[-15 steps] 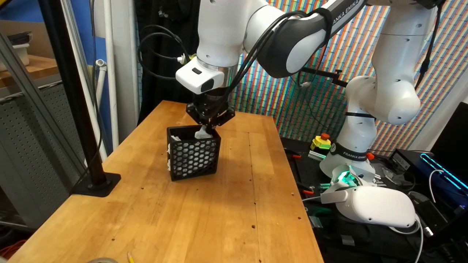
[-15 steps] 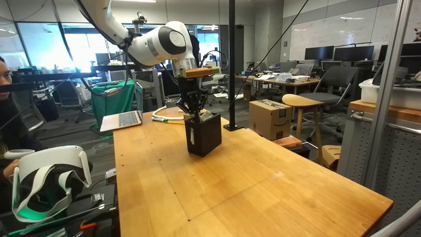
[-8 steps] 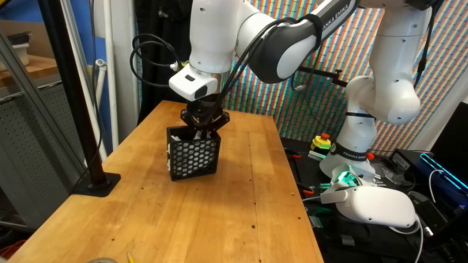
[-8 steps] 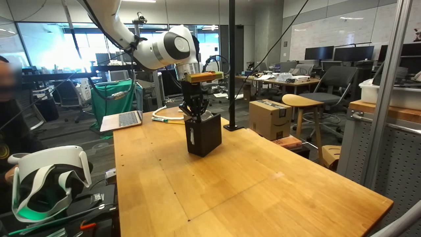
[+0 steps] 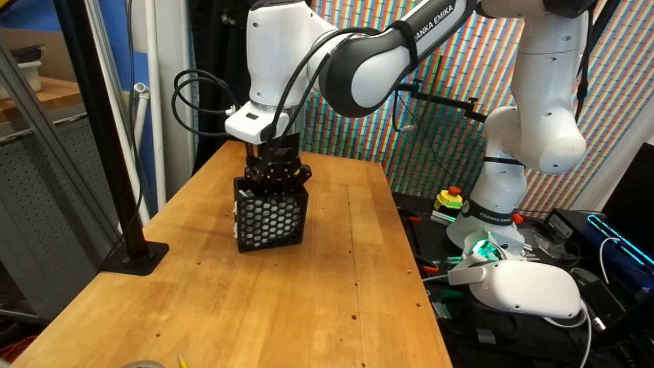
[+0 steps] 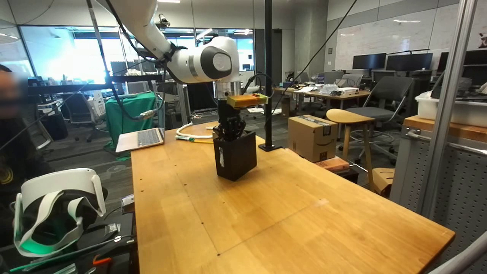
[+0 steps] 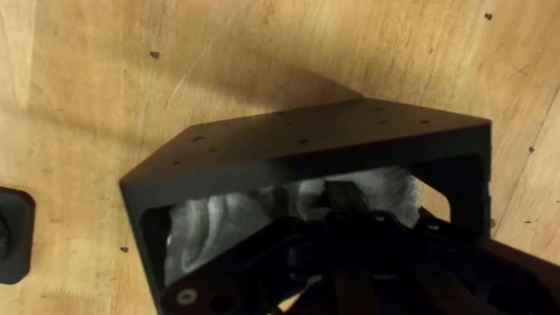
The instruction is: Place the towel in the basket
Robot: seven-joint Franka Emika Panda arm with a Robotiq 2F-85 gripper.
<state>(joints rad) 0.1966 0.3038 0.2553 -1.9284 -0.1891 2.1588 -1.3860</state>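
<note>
Leftmost in the wrist view, the black post's foot (image 7: 17,238) is cut off. Next, the pale towel (image 7: 232,218) lies inside the black mesh-fronted basket (image 7: 280,135), partly hidden by the hand (image 7: 346,186), which has sunk lower than a moment ago. Its fingers (image 7: 337,197) look pressed together; whether towel is caught between them I can't tell.

The basket (image 6: 239,159) looks like matt plastic, smooth on one wall and cut into honeycomb on another. Inside it, the towel (image 7: 223,224) is soft, creased, dull cloth. Under the basket, the desk (image 5: 286,306) is smooth grained wood with a faint gloss. Partly inside the basket, the gripper (image 7: 346,192) is mostly matt, with shiny metal-looking screws (image 7: 187,296).
</note>
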